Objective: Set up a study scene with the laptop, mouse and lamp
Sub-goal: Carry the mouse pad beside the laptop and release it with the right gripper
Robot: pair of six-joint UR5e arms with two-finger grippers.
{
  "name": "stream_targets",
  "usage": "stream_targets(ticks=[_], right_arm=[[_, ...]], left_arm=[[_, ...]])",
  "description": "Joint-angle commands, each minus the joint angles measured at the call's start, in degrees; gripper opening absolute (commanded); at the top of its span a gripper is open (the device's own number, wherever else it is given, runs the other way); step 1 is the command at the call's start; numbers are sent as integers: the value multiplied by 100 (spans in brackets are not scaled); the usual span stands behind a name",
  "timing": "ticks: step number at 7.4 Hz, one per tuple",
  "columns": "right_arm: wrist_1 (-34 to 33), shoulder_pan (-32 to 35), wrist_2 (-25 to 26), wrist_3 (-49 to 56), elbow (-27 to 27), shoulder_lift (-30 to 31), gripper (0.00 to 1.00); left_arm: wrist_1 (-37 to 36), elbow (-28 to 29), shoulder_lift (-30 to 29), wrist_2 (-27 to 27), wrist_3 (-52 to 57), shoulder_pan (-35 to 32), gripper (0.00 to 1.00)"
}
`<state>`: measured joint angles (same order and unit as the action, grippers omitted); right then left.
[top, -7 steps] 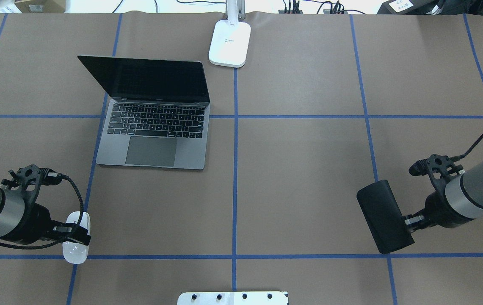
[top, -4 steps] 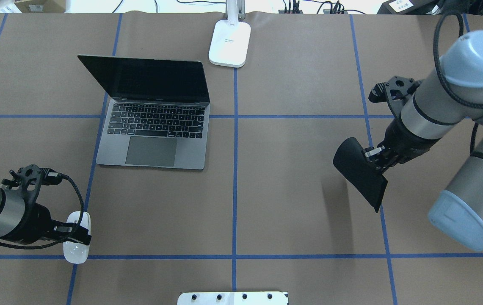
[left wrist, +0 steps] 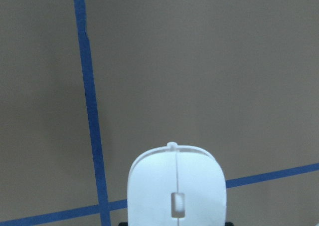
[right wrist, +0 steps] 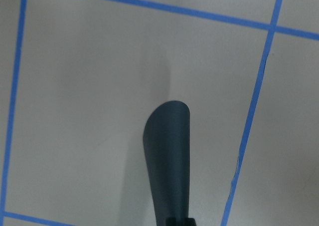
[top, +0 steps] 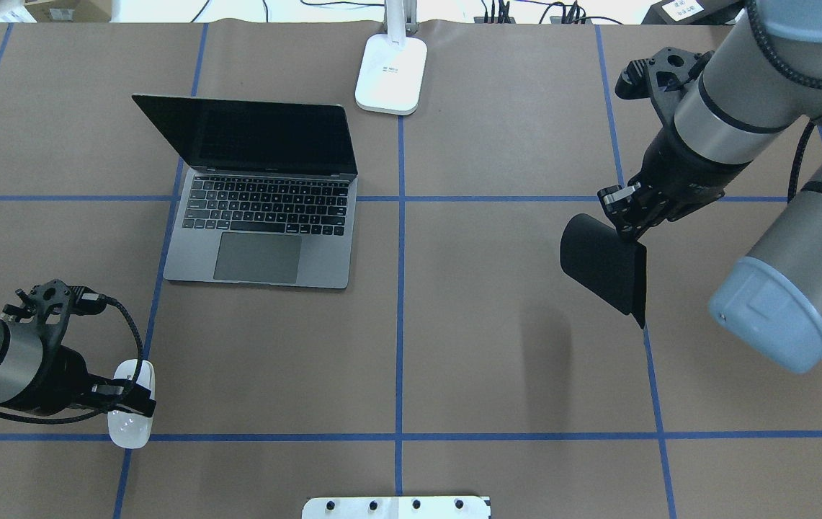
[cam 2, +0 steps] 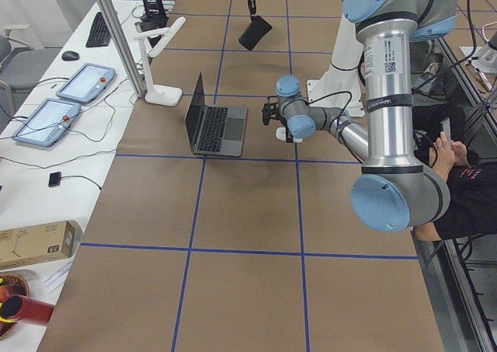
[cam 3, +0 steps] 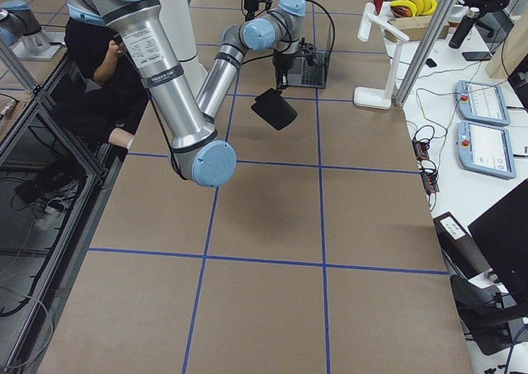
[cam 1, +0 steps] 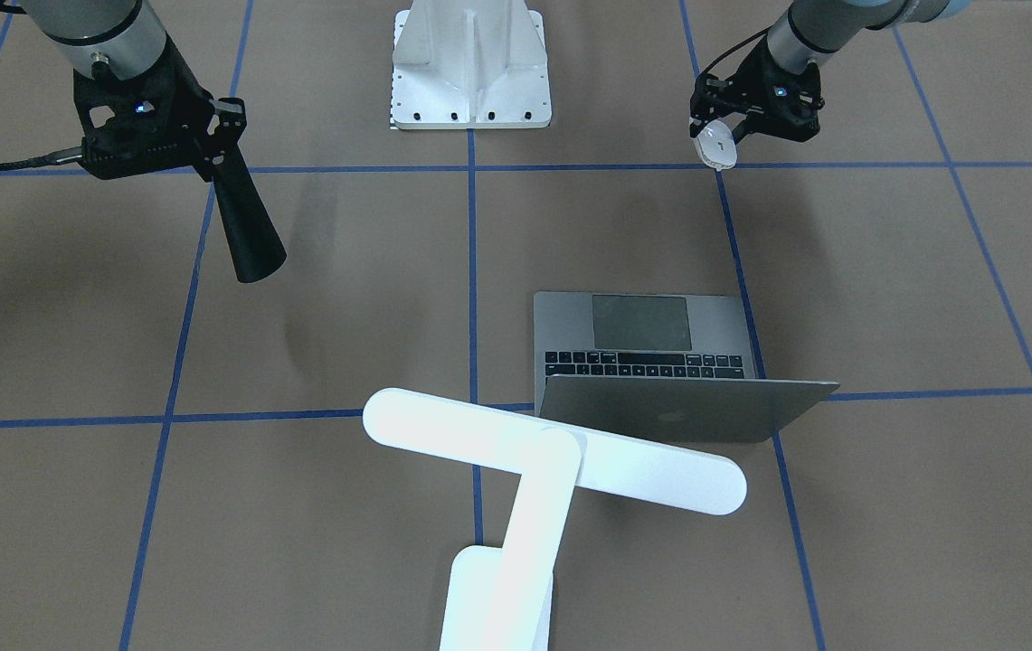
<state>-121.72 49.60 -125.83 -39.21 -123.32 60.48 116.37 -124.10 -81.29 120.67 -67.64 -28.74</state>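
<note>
The dark-grey laptop (top: 266, 216) stands open on the table's left half, its lid logo facing the front view (cam 1: 674, 411). The white lamp (cam 1: 552, 448) stands at the far edge by the centre line, and its base (top: 391, 72) shows from overhead. My left gripper (top: 130, 396) is shut on the white mouse (top: 130, 422), low over a blue tape crossing at the near left. The mouse also shows at the bottom of the left wrist view (left wrist: 175, 186). My right gripper (top: 625, 216) is shut on a black flexible mat (top: 604, 270), which hangs curled above the table's right half.
A white bolted pedestal (top: 396, 507) sits at the near edge at centre and also shows in the front view (cam 1: 470, 63). Blue tape lines grid the brown table. Tablets and cables lie on a side bench beyond the lamp (cam 3: 483, 101).
My right arm has lifted the black mat off the table and carried it away from the near edge, toward the middle of the right half. My left arm and the mouse have not moved.
</note>
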Motion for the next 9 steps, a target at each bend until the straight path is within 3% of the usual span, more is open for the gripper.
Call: stream_targets(ticks=[1,4,8,9], right_arm=[[-10,172,-90,-60,473,-683,16],[-316,540,-415,-113,590,-1299,17],[-696,568,-407,-579,766,-1952,17],[-678,577,-425,-570,766,-1935,51]], left_arm=[[0,9,-1,0,-12,0,45],[0,26,-1,-9,-21,0,45],[0,70,-115,-9,-56,0,45],[0,62,-115,-9,-47,0,49]])
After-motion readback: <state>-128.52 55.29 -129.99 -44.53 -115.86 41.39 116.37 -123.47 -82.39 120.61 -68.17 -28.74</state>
